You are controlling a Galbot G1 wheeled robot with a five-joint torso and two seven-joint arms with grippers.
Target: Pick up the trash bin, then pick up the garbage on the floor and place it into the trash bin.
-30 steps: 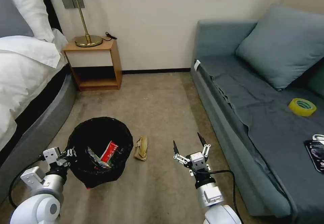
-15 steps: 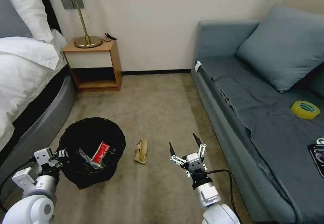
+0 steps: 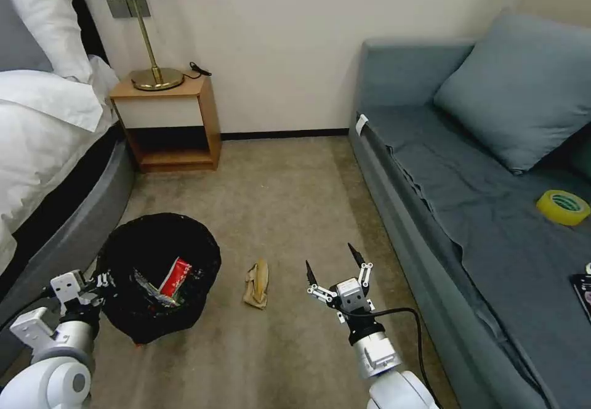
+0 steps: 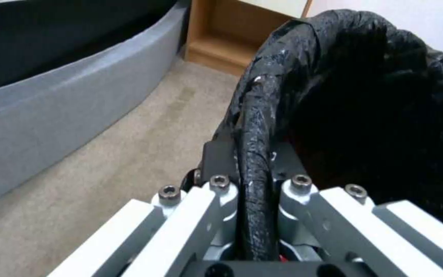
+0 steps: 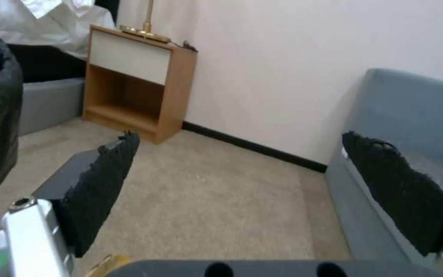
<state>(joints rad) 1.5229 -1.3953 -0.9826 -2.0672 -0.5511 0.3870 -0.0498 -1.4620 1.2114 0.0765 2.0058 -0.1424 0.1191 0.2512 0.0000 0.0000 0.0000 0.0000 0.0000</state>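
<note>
Your left gripper (image 4: 255,184) is pinched tight on the rim of the trash bin (image 3: 154,273), so the bin hangs from it and comes along with you. Your right gripper (image 3: 332,267) has its jaws wide apart and holds nothing, ready to grab. The tan scrap (image 3: 257,283) lies on the floor between the bin and those open jaws, just left of them. A red wrapper (image 3: 175,271) sits inside the bin.
</note>
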